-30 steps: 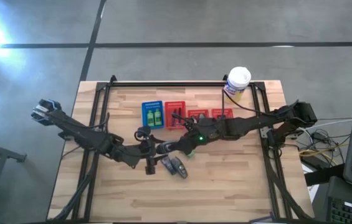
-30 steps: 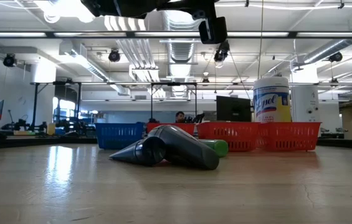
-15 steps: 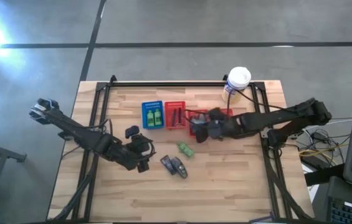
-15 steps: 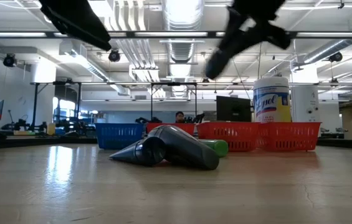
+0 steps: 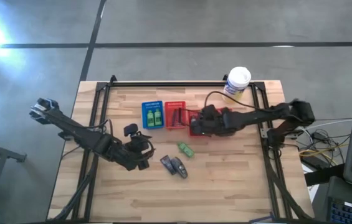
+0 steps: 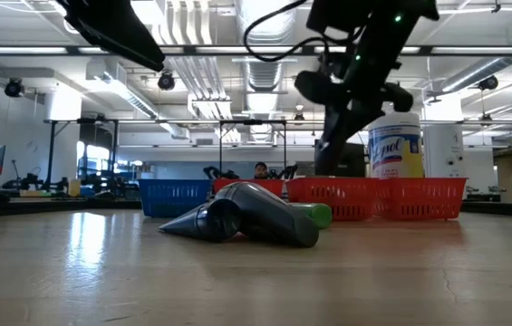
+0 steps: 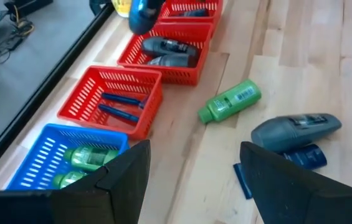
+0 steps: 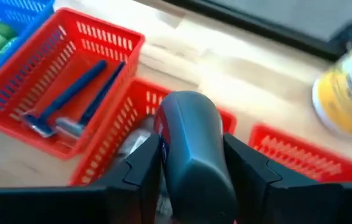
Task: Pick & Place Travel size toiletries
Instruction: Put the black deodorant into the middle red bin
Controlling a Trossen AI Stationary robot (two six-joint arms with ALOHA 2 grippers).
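Note:
My right gripper (image 5: 199, 122) (image 8: 191, 146) hovers over the middle red basket (image 5: 198, 118), shut on a dark grey tube (image 8: 188, 140). My left gripper (image 5: 139, 151) (image 7: 191, 180) is open, lifted above the table left of the loose items and touching nothing. On the wood lie a green bottle (image 5: 185, 149) (image 7: 230, 101) and a dark grey tube (image 5: 174, 165) (image 7: 295, 130) resting across a dark blue item (image 7: 275, 165). Green bottles (image 7: 79, 158) fill the blue basket (image 5: 152, 115). My right gripper pinches the dark grey tube's body (image 8: 191, 168) between its two fingers (image 8: 135, 174), one on each side. The tube's rounded end (image 8: 185, 106) sticks out past the fingertips. It is lifted clear, above the red basket (image 8: 123, 134) that holds other dark tubes.
A red basket (image 5: 175, 115) (image 7: 110, 102) with blue razors stands between the blue basket and the red basket of dark tubes (image 7: 166, 53). A further red basket (image 5: 222, 114) and the yellow canister (image 5: 237, 82) stand by the far right edge. Bare wood lies toward the near edge.
My right gripper has come down from above the loose items at the table's middle with a dark grey tube and swung toward the far right, over the red baskets. My left gripper has drawn back a little toward the table's left.

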